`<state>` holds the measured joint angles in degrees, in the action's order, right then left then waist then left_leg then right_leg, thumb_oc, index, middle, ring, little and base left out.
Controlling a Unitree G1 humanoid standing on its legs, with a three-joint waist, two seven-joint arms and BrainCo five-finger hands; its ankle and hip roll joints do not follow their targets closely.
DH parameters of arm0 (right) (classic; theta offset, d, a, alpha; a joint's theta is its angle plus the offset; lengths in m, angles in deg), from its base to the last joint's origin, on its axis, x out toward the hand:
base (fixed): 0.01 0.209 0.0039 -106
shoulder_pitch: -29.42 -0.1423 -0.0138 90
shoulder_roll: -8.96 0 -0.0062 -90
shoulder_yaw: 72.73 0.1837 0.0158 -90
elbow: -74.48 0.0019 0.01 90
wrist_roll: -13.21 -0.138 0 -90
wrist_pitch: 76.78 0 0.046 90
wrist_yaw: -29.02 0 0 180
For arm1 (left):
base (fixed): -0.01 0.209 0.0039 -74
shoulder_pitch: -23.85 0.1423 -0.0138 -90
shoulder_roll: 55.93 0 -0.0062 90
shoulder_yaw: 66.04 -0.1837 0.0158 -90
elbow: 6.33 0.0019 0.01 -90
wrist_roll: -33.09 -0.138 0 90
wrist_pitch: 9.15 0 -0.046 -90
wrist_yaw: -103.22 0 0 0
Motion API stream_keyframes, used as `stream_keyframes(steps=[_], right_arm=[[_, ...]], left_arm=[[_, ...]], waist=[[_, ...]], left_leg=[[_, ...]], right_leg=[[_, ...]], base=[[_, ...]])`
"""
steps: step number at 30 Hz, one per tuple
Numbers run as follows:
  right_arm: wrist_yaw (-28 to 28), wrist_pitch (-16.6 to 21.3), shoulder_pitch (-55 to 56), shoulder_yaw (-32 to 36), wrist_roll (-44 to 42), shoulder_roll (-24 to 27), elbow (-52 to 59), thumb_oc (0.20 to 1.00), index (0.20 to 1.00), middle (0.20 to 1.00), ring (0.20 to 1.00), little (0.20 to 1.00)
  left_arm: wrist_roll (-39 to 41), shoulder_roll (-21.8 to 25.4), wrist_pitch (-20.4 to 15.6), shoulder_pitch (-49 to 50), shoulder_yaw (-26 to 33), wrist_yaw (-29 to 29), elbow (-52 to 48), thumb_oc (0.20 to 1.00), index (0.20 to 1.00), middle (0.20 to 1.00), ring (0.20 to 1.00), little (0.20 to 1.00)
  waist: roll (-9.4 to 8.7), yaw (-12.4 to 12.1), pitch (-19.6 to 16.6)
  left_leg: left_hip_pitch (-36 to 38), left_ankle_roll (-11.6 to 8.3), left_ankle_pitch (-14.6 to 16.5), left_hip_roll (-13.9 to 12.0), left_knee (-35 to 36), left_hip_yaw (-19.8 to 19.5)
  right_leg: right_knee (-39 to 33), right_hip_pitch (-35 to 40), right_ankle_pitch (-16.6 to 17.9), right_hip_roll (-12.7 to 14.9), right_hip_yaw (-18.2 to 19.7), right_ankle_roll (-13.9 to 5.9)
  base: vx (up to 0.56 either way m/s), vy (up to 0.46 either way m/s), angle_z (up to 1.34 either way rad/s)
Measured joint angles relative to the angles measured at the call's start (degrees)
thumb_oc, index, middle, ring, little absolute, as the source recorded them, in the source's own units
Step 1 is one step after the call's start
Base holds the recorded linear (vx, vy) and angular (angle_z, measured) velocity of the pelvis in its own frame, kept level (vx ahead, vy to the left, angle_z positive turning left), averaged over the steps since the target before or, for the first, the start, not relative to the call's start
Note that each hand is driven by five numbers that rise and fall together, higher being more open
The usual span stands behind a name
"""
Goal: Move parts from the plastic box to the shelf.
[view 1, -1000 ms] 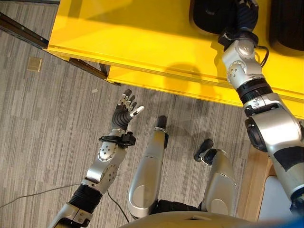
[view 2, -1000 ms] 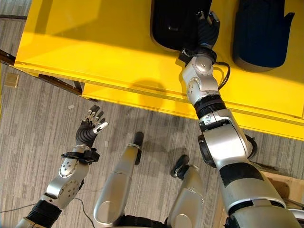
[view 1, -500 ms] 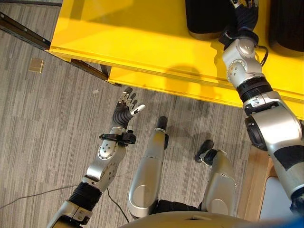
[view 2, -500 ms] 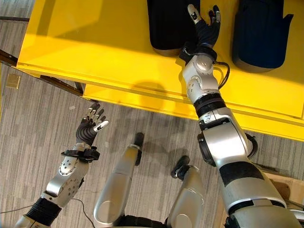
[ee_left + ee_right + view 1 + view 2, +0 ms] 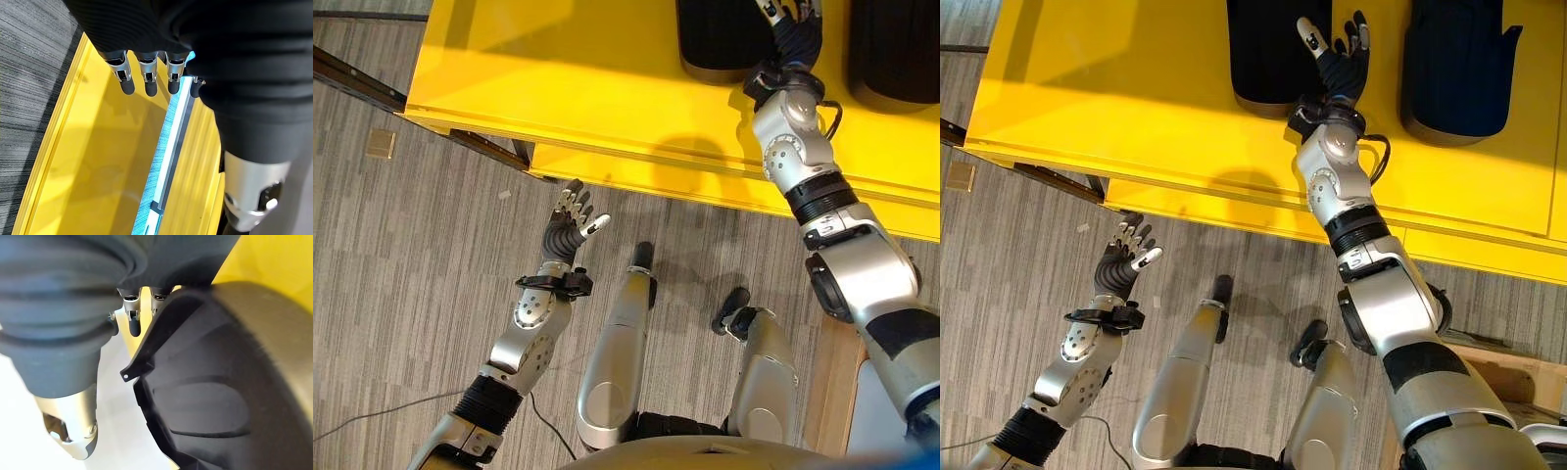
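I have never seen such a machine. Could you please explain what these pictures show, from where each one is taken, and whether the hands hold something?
This is a humanoid robot with two silver arms. Two pictures come from a camera on its head, looking down; the other two come from cameras on its wrists, looking along each hand from very close.

In front of the robot is a yellow shelf above a grey carpeted floor. On the shelf lie two black parts.

The right hand reaches over the shelf between the two parts, fingers spread, holding nothing. Its wrist view shows a black part right beside it.

The left hand is open and empty, raised above the floor just in front of the shelf edge.
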<state>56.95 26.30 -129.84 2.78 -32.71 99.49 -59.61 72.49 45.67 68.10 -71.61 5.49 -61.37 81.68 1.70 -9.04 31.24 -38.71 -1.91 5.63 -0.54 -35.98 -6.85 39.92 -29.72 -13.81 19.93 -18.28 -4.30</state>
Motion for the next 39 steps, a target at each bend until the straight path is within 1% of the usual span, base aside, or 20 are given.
stream_keyframes(steps=[4, 5, 7, 8, 11, 12, 14, 15, 16, 18, 19, 23, 29, 30, 39], right_arm=[[-0.10, 0.75, 1.85, -0.19, 0.15, -0.40, 0.62, 1.000, 1.000, 1.000, 1.000, 1.000], [-0.03, 0.89, 2.29, -0.20, 0.15, -0.41, 1.31, 1.000, 1.000, 1.000, 1.000, 1.000], [-0.11, 1.01, 3.70, -0.28, 0.29, -0.91, 2.95, 1.000, 1.000, 1.000, 1.000, 1.000], [-0.13, 1.00, 4.23, -0.26, 0.31, -1.07, 3.61, 1.000, 1.000, 1.000, 1.000, 1.000], [-0.64, 1.68, 6.35, -0.29, 1.16, -2.63, 6.66, 1.000, 1.000, 1.000, 1.000, 1.000], [-0.75, 1.66, 6.63, -0.31, 1.18, -2.63, 6.93, 1.000, 1.000, 1.000, 1.000, 1.000], [-0.78, 1.66, 6.99, -0.22, 1.17, -2.76, 6.97, 1.000, 1.000, 1.000, 1.000, 1.000], [-0.91, 1.94, 6.98, -0.22, 1.21, -2.68, 7.10, 1.000, 1.000, 1.000, 1.000, 1.000], [-0.93, 2.17, 7.01, -0.19, 1.16, -2.69, 7.09, 1.000, 1.000, 1.000, 1.000, 1.000], [-0.98, 2.11, 7.19, -0.19, 1.18, -3.11, 7.09, 1.000, 1.000, 1.000, 1.000, 1.000], [-1.00, 2.32, 7.20, -0.21, 1.20, -4.07, 7.13, 1.000, 1.000, 1.000, 1.000, 1.000], [-1.27, 2.59, 7.20, -0.42, 1.21, -5.42, 7.15, 1.000, 1.000, 1.000, 1.000, 1.000], [-1.44, 2.37, 7.19, -0.59, 1.22, -6.06, 7.15, 1.000, 1.000, 1.000, 1.000, 1.000], [-1.52, 2.39, 7.19, -0.96, 1.23, -6.86, 7.14, 1.000, 1.000, 1.000, 1.000, 1.000], [-2.61, 2.41, 7.18, -1.69, 2.16, -7.46, 7.15, 1.000, 1.000, 1.000, 1.000, 1.000]], left_arm=[[0.00, -0.07, 0.00, -0.08, 0.00, -0.02, 0.22, 1.000, 1.000, 1.000, 1.000, 1.000], [0.03, -0.07, 0.03, -0.05, 0.09, 0.01, 0.25, 1.000, 1.000, 1.000, 1.000, 1.000], [0.03, -0.08, 0.07, 0.14, 0.10, 0.00, 0.40, 1.000, 1.000, 1.000, 1.000, 1.000], [0.01, -0.10, 0.05, 0.16, 0.06, -0.01, 0.35, 1.000, 1.000, 1.000, 1.000, 1.000], [0.01, -0.19, 0.07, 0.20, -0.02, -0.02, 0.45, 1.000, 1.000, 1.000, 1.000, 1.000], [0.02, -0.20, 0.09, 0.24, 0.11, -0.01, 0.43, 1.000, 1.000, 1.000, 1.000, 1.000], [0.01, -0.19, 0.09, 0.40, 0.23, 0.00, 0.44, 1.000, 1.000, 1.000, 1.000, 1.000], [0.01, -0.18, 0.10, 0.37, 0.26, -0.01, 0.42, 1.000, 1.000, 1.000, 1.000, 1.000], [0.01, -0.24, 0.13, 0.60, 0.38, -0.01, 0.42, 1.000, 1.000, 1.000, 1.000, 1.000], [0.01, -0.23, 0.13, 1.22, 0.73, 0.00, 0.43, 1.000, 1.000, 1.000, 1.000, 1.000], [0.01, -0.27, 0.13, 1.37, 0.69, 0.01, 0.43, 1.000, 1.000, 1.000, 1.000, 1.000], [0.01, -0.31, 0.13, 1.33, 0.65, 0.03, 0.43, 1.000, 1.000, 1.000, 1.000, 1.000], [0.00, -0.29, 0.13, 1.64, 0.76, 0.04, 0.43, 1.000, 1.000, 1.000, 1.000, 1.000], [0.00, -0.28, 0.13, 1.74, 0.79, 0.04, 0.43, 1.000, 1.000, 1.000, 1.000, 1.000], [0.00, -0.28, 0.12, 2.04, 1.64, 0.10, 0.43, 1.000, 1.000, 1.000, 1.000, 1.000]], waist=[[-0.16, 0.16, -0.01], [-0.21, 0.27, 0.01], [-0.36, 0.31, -0.05], [-0.37, 0.27, -0.05], [-0.50, 0.42, -0.03], [-0.58, 0.42, -0.05], [-0.73, 0.26, -0.09], [-0.74, 0.32, -0.08], [-0.75, 0.44, -0.08], [-0.90, 0.32, -0.12], [-1.02, 0.38, -0.09], [-1.06, 0.27, -0.10], [-1.07, 0.13, -0.10], [-1.07, 0.14, -0.10], [-1.07, -0.01, -0.11]], left_leg=[[0.18, -0.14, 0.00, -0.27, -0.07, 0.14], [0.27, 0.09, 0.52, -0.39, -0.04, 0.06], [0.37, -0.43, 0.86, -0.50, -0.06, 0.02], [0.48, -0.09, 0.55, -0.60, -0.07, 0.06], [0.24, -0.52, 0.19, -0.85, -0.15, 0.05], [0.32, -0.21, 0.68, -0.91, -0.14, -0.03], [0.35, -0.66, 0.19, -1.03, -0.19, 0.11], [0.08, -0.56, 0.18, -1.04, -0.10, -0.06], [0.06, -0.81, 1.05, -1.05, -0.16, -0.23], [0.39, -0.39, 0.81, -1.11, -0.16, -0.06], [0.38, -0.69, 0.62, -1.11, -0.16, -0.07], [0.31, -0.70, 0.63, -1.10, -0.27, -0.12], [0.20, -0.60, 0.65, -1.01, -0.33, -0.24], [0.15, -0.52, 0.70, -1.00, -0.33, -0.26], [-0.27, -0.76, 0.56, -0.84, -0.40, -0.75]], right_leg=[[-0.09, 0.14, 0.35, -0.30, 0.13, 0.03], [-0.09, 0.17, 0.12, -0.28, 0.03, 0.14], [-0.07, 0.24, 0.01, -0.44, 0.12, 0.25], [-0.05, 0.24, 0.01, -0.59, 0.26, 0.26], [0.05, 0.01, 0.04, -0.82, 0.16, 0.39], [0.08, 0.07, -0.15, -0.80, 0.08, 0.48], [0.12, 0.11, -0.02, -0.96, 0.13, 0.52], [0.12, -0.12, -0.04, -0.93, -0.03, 0.53], [0.13, -0.10, -0.27, -0.96, -0.09, 0.53], [0.13, 0.19, -0.35, -1.01, 0.08, 0.55], [0.17, 0.18, -0.35, -1.01, 0.04, 0.55], [0.35, 0.18, -0.39, -0.98, -0.04, 0.62], [0.36, 0.18, -0.41, -0.93, -0.11, 0.62], [0.36, 0.17, -0.43, -0.93, -0.15, 0.61], [0.38, 0.14, -0.57, -0.88, -0.71, 0.65]], base=[[-0.03, -0.005, -0.03], [0.06, -0.037, -0.05], [0.03, -0.023, -0.03], [-0.08, 0.010, -0.04], [0.00, -0.016, -0.02], [0.00, 0.000, 0.00], [-0.04, -0.002, -0.01], [0.08, -0.049, 0.02], [0.08, -0.047, 0.01], [0.00, 0.000, 0.00], [0.00, 0.000, 0.00], [0.00, 0.000, 0.00], [0.00, 0.000, 0.00], [0.00, 0.000, 0.00], [0.00, -0.002, 0.02]])
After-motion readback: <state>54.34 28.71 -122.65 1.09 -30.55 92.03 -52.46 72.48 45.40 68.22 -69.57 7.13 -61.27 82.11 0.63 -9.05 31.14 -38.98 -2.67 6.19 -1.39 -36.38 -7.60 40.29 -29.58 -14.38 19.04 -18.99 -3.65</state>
